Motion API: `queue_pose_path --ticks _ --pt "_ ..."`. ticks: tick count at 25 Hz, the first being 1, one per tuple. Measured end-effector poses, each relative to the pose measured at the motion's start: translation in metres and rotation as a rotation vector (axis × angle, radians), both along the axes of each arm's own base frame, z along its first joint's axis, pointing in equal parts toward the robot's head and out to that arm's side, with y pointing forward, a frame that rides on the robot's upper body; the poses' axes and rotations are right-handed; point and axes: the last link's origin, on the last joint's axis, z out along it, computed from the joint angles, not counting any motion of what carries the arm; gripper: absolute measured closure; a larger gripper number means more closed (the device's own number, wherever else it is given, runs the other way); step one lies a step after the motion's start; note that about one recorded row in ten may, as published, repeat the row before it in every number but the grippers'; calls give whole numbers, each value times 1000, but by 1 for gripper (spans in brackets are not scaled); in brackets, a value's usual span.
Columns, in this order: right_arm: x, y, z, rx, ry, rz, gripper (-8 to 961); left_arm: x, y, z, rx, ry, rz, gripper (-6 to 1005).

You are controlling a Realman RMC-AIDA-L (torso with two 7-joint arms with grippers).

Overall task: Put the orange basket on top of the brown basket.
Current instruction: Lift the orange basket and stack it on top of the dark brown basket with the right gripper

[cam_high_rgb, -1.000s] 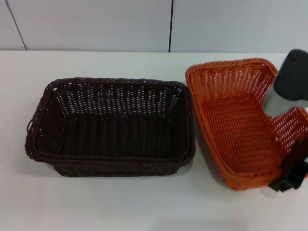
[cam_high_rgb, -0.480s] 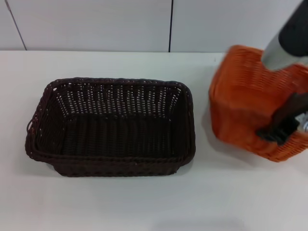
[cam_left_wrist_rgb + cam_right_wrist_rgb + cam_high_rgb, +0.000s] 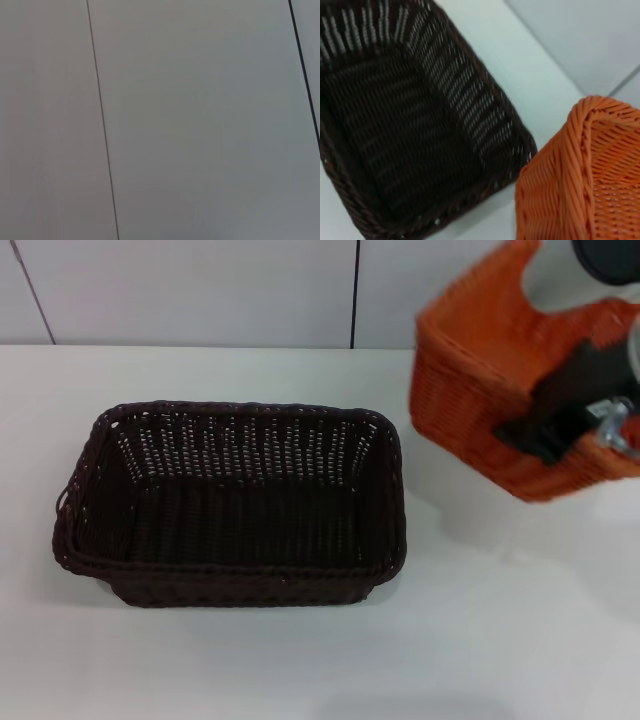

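The brown basket (image 3: 232,502) sits upright on the white table, left of centre in the head view. It also shows in the right wrist view (image 3: 405,125). The orange basket (image 3: 480,390) hangs tilted in the air at the upper right, clear of the table and to the right of the brown basket. My right gripper (image 3: 560,425) is shut on the orange basket's near rim. The orange basket's woven side fills a corner of the right wrist view (image 3: 575,180). My left gripper is out of view; the left wrist view shows only grey wall panels.
The white table (image 3: 300,660) spreads around both baskets. A grey panelled wall (image 3: 200,290) with a dark vertical seam stands behind the table's far edge.
My right gripper has lifted the orange basket off the table, raising and tilting it up toward the upper right. The brown basket has not moved.
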Motion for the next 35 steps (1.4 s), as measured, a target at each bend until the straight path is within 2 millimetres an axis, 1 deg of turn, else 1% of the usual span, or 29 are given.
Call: queue_pose_path --ticks 1,2,3,5,6,7,8,11,12,13,15,17,20,22,30,35 --pt "-6 -1 -2 -18 -21 48 794 0 0 0 0 0 0 289" --pt "-17 -8 -10 -80 -91 181 794 0 0 0 -1 -1 0 289" --pt "-17 -8 -10 -80 -91 181 794 0 0 0 -1 -1 0 289" --pt "-26 -18 -19 -149 -166 325 794 0 0 0 -1 -3 1 289" --pt "-31 -24 -23 -182 -203 403 794 0 0 0 0 -4 1 288" --pt "-40 -33 -31 -234 -260 540 794 0 -1 -1 0 -5 4 288" --pt "-40 -33 -31 -234 -260 540 795 0 -1 -1 0 -5 4 288" --pt "-46 -40 -40 -300 -336 708 795 -2 -3 -2 2 -14 10 288" --pt "-47 -44 -46 -344 -382 799 795 -1 -3 -3 3 -19 11 288" --pt "-47 -44 -46 -344 -382 799 795 -1 -4 -3 3 -21 12 288" --pt "-46 -47 -50 -385 -425 869 795 -1 -4 -4 3 -33 12 288" --pt "-42 -50 -55 -443 -490 965 795 -2 -4 -5 4 -52 9 288" --pt "-39 -51 -56 -461 -519 994 796 -2 -6 -6 11 -88 -1 288" --pt "-34 -47 -56 -441 -561 996 796 -2 -7 -8 8 -104 -8 288" --pt "-33 -44 -58 -418 -586 1032 798 1 -7 -15 -23 -115 -24 288" --pt "-28 -46 -67 -450 -615 1060 800 1 -10 -17 -31 -116 -22 288"
